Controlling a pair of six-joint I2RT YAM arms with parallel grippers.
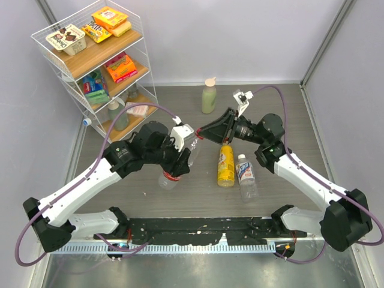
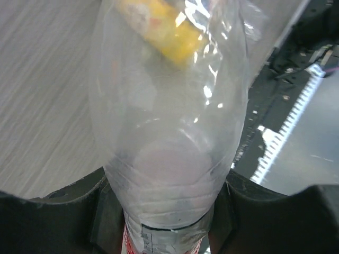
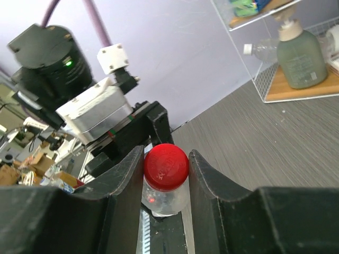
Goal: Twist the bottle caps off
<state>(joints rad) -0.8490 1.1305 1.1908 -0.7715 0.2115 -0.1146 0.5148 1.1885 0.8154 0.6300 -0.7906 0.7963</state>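
Observation:
My left gripper [image 1: 180, 159] is shut on the body of a clear bottle [image 1: 175, 171] with a red label and holds it tilted above the table; in the left wrist view the bottle [image 2: 169, 132] fills the space between the fingers [image 2: 167, 211]. My right gripper [image 1: 201, 135] is shut on this bottle's red cap [image 3: 166, 165], one finger on each side [image 3: 166, 168]. A yellow bottle [image 1: 225, 166] and a clear blue-labelled bottle [image 1: 245, 175] with a pale cap [image 1: 241, 157] lie on the table below the right gripper. The yellow bottle's cap end sits under the right gripper.
A pale green bottle [image 1: 208, 97] with a beige cap stands at the back. A white wire shelf rack [image 1: 90, 60] with snack boxes fills the back left corner; its pump bottle shows in the right wrist view [image 3: 302, 58]. A black strip [image 1: 198, 231] runs along the near edge.

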